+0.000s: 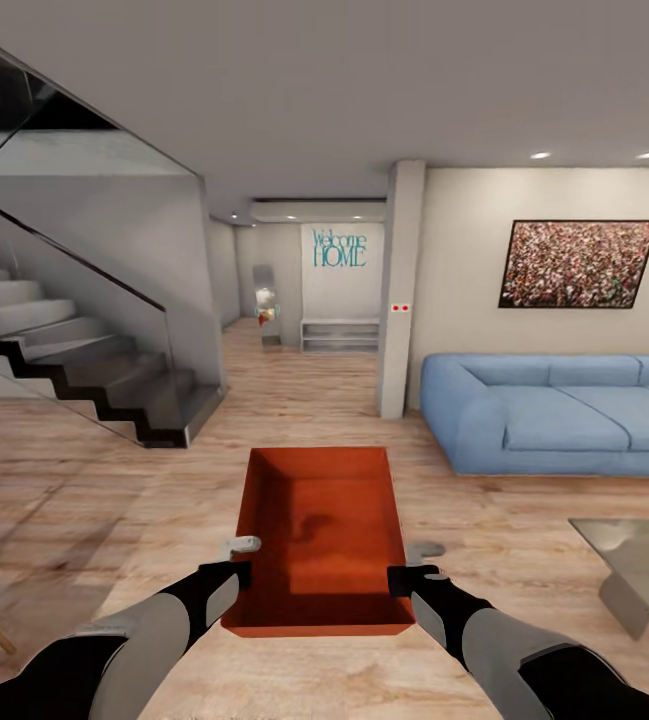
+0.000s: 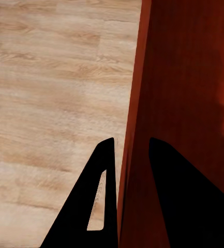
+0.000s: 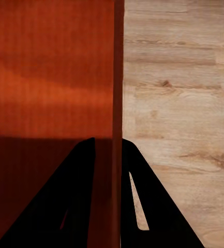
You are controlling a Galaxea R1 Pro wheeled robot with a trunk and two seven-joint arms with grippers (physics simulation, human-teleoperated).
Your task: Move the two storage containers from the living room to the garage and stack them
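Living room (image 1: 524, 320): I see wood planks under me, blue sofa (image 1: 554, 415) ahead-right of my grippers, stairs (image 1: 74, 360) ahead-left.
Storage container (image 1: 319, 535): carried between both grippers, above the planks.
Left gripper (image 1: 236, 575): pinching the container's left wall, one finger (image 2: 187, 201) inside, one outside.
Right gripper (image 1: 409, 580): clamped likewise on the right wall.
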